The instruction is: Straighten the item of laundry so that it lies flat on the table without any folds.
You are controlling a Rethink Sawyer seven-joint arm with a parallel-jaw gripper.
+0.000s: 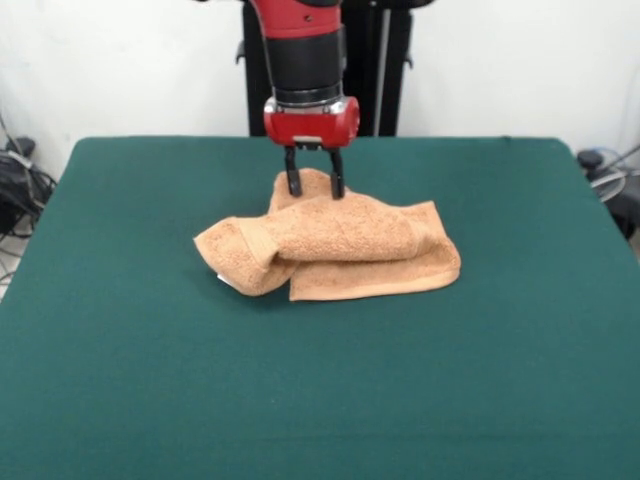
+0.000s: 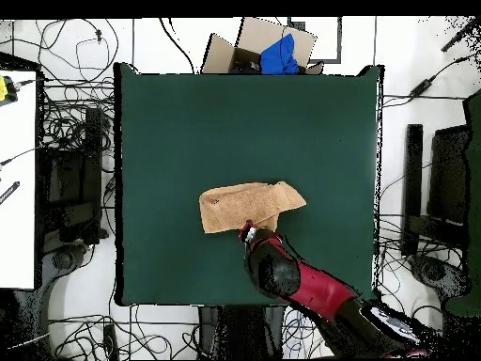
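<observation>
**Gripper hovering above the towel's far edge**

Gripper (image 1: pixel 315 184) stands upright, its 2 fingers (image 1: pixel 293 178) wide open, tips above the towel's (image 1: pixel 340 245) far edge; they pinch no cloth. That light-orange towel lies folded and bunched mid-table (image 1: pixel 150 380), its left end rolled over.

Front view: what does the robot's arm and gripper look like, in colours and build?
The arm is a thick round column, red above and black below, with a silver ring at the wrist. Under it sits a boxy red gripper housing with a small pale plate on its face. Two thin black fingers stick down from it. No cables or markings show along the arm itself.
</observation>
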